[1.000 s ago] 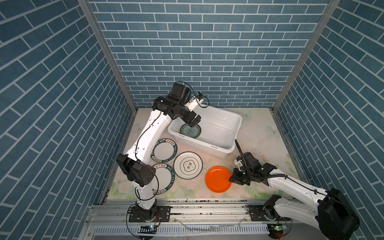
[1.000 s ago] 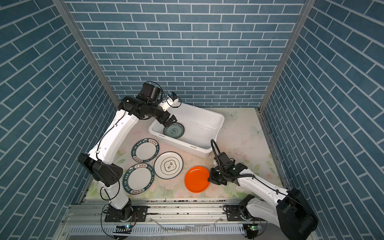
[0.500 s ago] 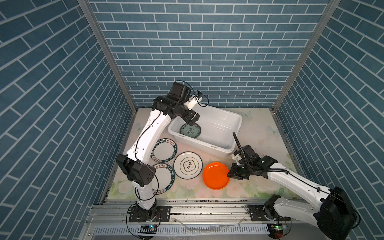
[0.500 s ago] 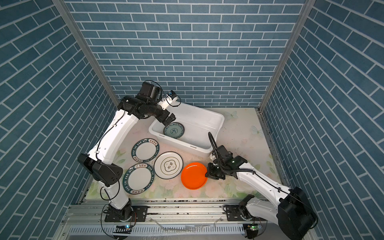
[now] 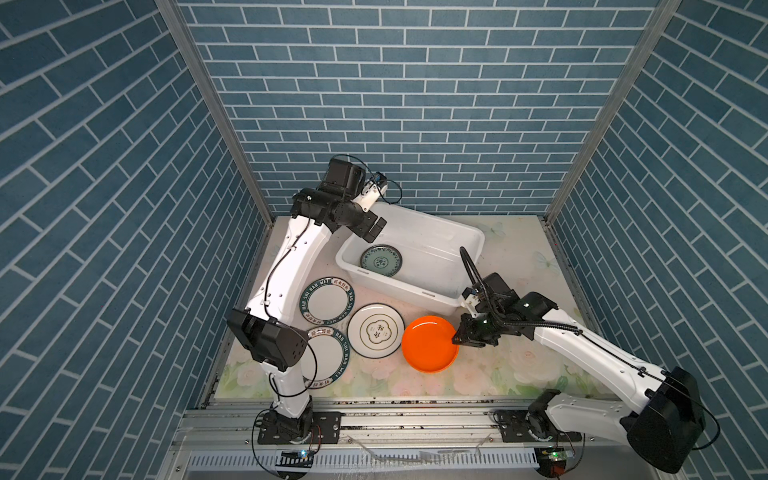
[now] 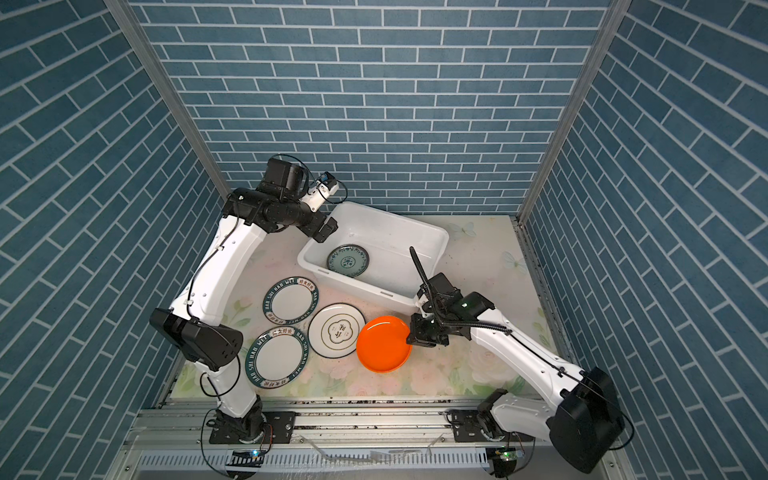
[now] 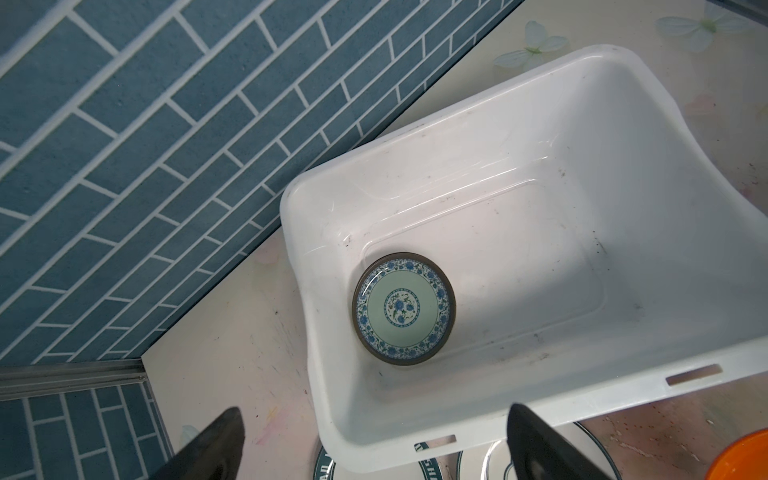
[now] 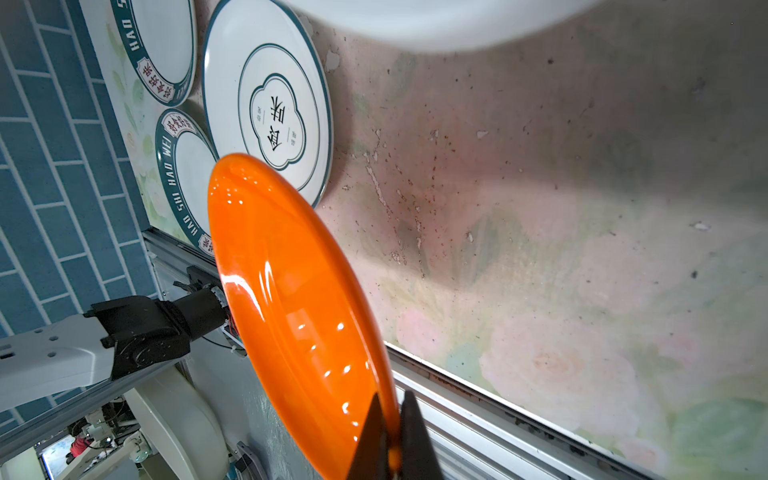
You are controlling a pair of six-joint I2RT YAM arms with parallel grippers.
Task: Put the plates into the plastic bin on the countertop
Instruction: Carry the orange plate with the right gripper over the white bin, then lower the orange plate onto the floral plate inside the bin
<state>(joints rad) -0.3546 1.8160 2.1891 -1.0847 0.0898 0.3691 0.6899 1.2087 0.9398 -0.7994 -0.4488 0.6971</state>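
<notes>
**Orange plate pinched by its rim, bin not yet reached**

The orange plate (image 5: 428, 345) hangs tilted above the counter (image 5: 519, 374), just in front of the near wall of the bin (image 5: 459, 232). Its edge is close beside the white plate with the flower-shaped motif (image 5: 375, 330). The right gripper (image 8: 392, 442) has it by the rim, with the jaws closed down to the thickness of that edge, as the right wrist view shows.

We judge the step in hand to be carrying this plate over the wall and setting it down inside. A pinch on one edge leaves the whole plate hanging off the jaws, and the glaze looks slick. So we should lift slowly, keep the wrist steady, and bring the low edge well clear of the bin's rim before crossing.

Inside, a blue-green plate (image 5: 381, 260) lies flat at the end nearest the left arm. We should aim for the bare floor beside it and let go only once the plate rests there.

The left gripper (image 5: 374, 230) hovers over that same end, jaws wide apart and empty, so we should keep clear of it. A green-rimmed plate (image 5: 328, 300) and its twin (image 5: 328, 357) wait on the counter.
</notes>
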